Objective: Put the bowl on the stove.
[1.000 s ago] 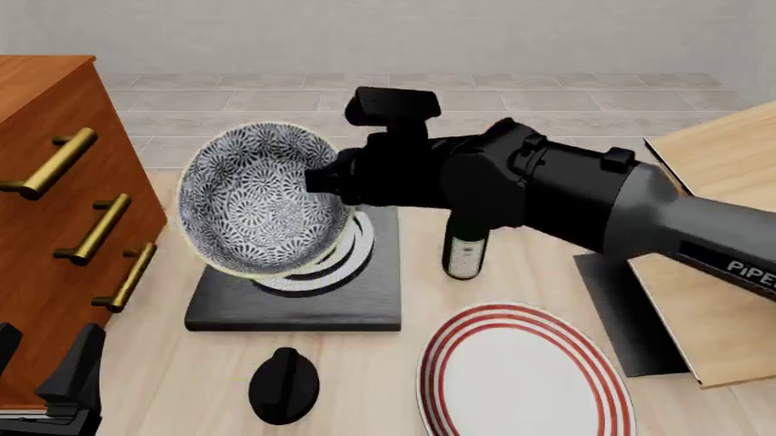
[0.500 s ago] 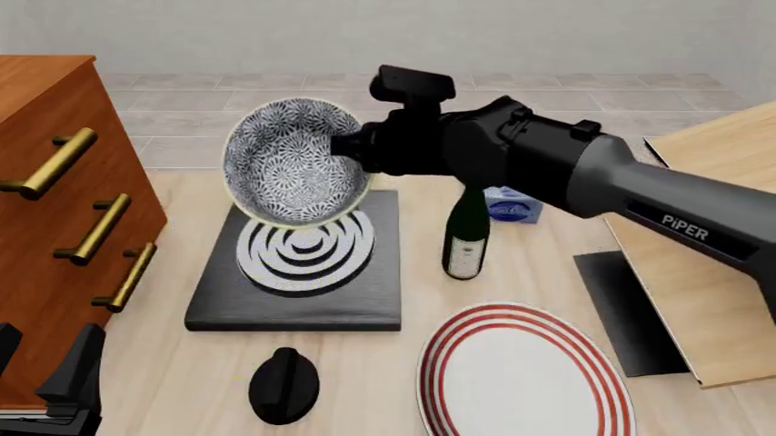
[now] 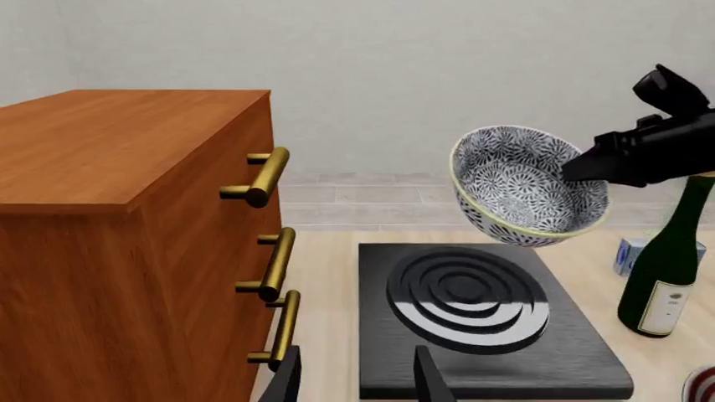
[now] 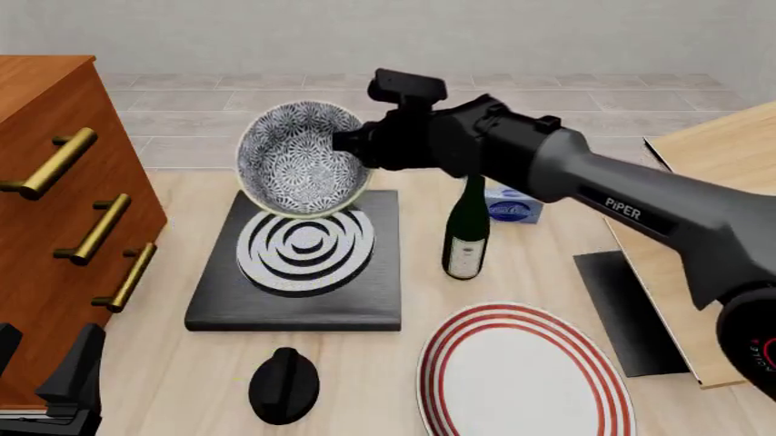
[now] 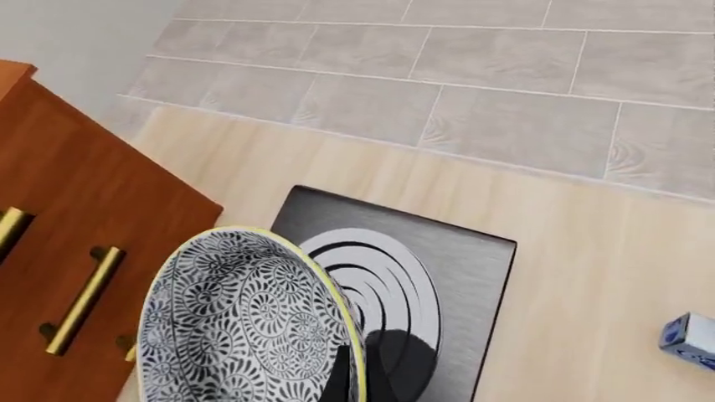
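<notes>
The blue-and-white patterned bowl (image 4: 301, 162) hangs tilted in the air above the far part of the stove (image 4: 363, 304), its opening facing the front camera. My right gripper (image 4: 349, 142) is shut on the bowl's rim at its right side. The left wrist view shows the bowl (image 3: 525, 186) well clear of the burner rings of the stove (image 3: 564, 356), and the right gripper (image 3: 583, 164) on its rim. In the right wrist view the bowl (image 5: 240, 327) covers part of the stove (image 5: 475, 276). My left gripper (image 4: 43, 368) stands open and empty at the near left, beside the drawers.
A wooden chest of drawers (image 4: 54, 195) with brass handles stands left of the stove. A dark bottle (image 4: 464, 232) and a small blue box (image 4: 513, 208) stand right of it. Nearer are a red-ringed white plate (image 4: 522, 381) and a black knob (image 4: 283, 386). A wooden board (image 4: 715, 227) lies at right.
The right arm has carried the bowl rightward and farther back over the stove, uncovering the burner rings. The left gripper has not moved.
</notes>
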Robot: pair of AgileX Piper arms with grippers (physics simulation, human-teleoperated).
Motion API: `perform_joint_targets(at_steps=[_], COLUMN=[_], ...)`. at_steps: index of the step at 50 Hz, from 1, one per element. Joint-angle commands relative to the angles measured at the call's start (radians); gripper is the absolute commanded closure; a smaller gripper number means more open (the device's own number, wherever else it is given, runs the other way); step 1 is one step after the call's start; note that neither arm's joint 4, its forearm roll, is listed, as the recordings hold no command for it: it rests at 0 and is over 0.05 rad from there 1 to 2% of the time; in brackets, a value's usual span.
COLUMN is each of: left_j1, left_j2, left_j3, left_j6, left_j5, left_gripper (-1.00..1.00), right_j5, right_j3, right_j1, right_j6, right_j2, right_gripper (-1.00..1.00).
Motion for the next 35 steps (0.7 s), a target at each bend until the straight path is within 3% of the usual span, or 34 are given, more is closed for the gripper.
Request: perform_joint_targets(at_steps=[1,35], left_j1=[0.000,0.000], left_j2=[0.000,0.000], left_j3=[0.000,0.000], left_j6=[0.000,0.000], left_j5=[0.000,0.000], left_gripper=[-1.00,-1.00], right_j5=[0.014,0.030], right_j3=[-0.055,-0.127], right_j1=[-0.005,-0.016], right_j6=[-0.001,0.025], right_j2=[0.051,0.176], right_gripper=[1.00,1.00])
